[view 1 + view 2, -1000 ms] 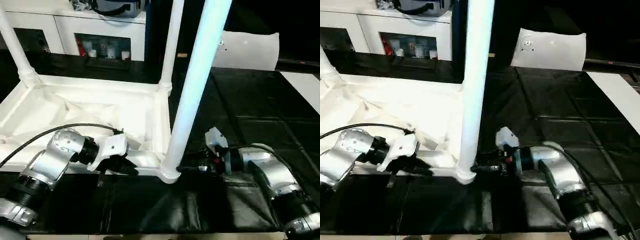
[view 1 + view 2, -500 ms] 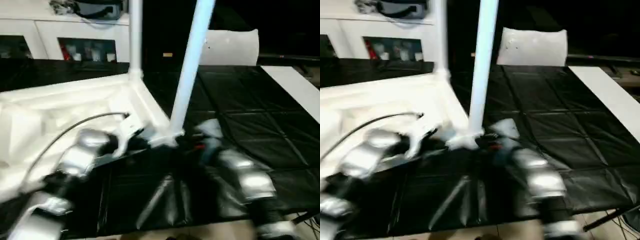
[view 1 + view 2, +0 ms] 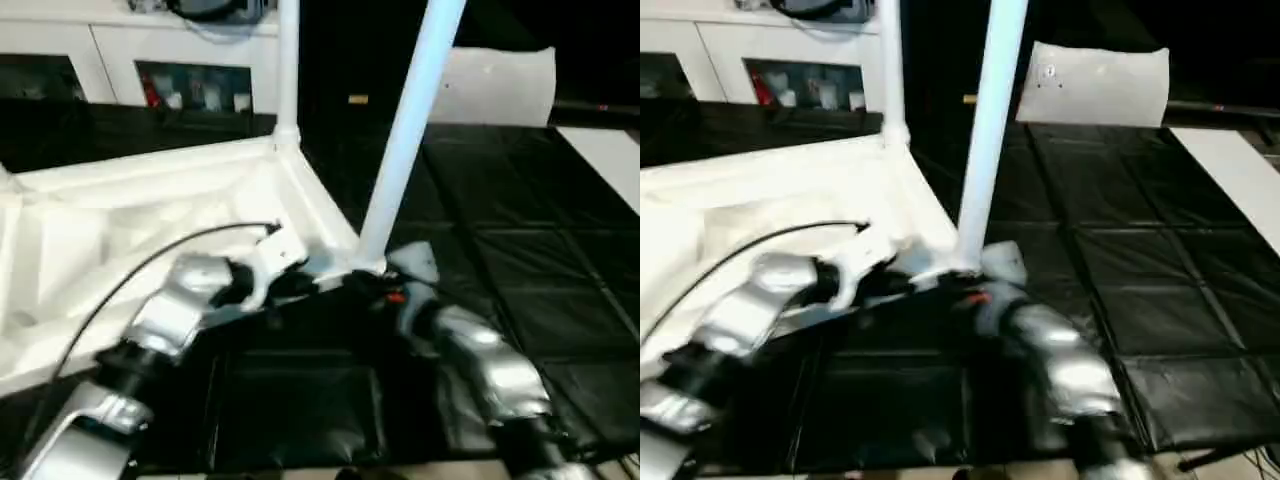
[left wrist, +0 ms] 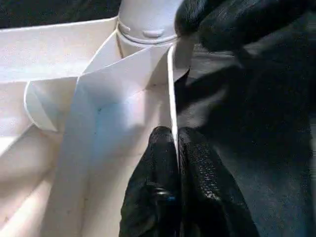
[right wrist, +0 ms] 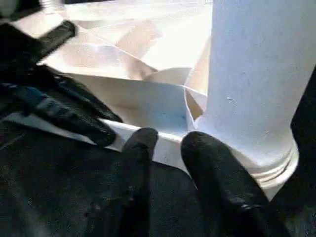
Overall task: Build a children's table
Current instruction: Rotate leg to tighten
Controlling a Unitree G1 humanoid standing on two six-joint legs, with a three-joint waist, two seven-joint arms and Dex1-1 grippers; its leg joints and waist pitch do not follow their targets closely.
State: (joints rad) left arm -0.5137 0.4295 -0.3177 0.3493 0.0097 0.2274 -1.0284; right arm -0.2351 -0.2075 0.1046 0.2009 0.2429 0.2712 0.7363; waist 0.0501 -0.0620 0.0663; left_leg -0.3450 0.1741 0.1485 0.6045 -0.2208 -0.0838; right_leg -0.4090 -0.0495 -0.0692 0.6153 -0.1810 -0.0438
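The white tabletop (image 3: 120, 220) lies upside down on the black table, turned at an angle. One white leg (image 3: 405, 150) stands tilted in its near right corner socket, and another leg (image 3: 288, 70) stands in the far corner. My left gripper (image 4: 177, 136) is shut on the thin rim wall just beside that near corner and appears again as the left gripper (image 3: 295, 287). On the other side of the corner is my right gripper (image 5: 168, 140), at the foot of the leg (image 5: 252, 74). Its fingertips (image 5: 140, 143) are apart and rest against the rim, with nothing between them.
A white cabinet (image 3: 120, 60) with dark compartments stands along the back. A white pillow-like slab (image 3: 495, 85) leans at the back right, and a white board (image 3: 610, 160) lies at the right edge. Black sheeting (image 3: 520, 250) covers the table.
The view has shifted. Against the cabinet, the tabletop has turned: its near right corner swung away from the front edge, with both grippers staying at it.
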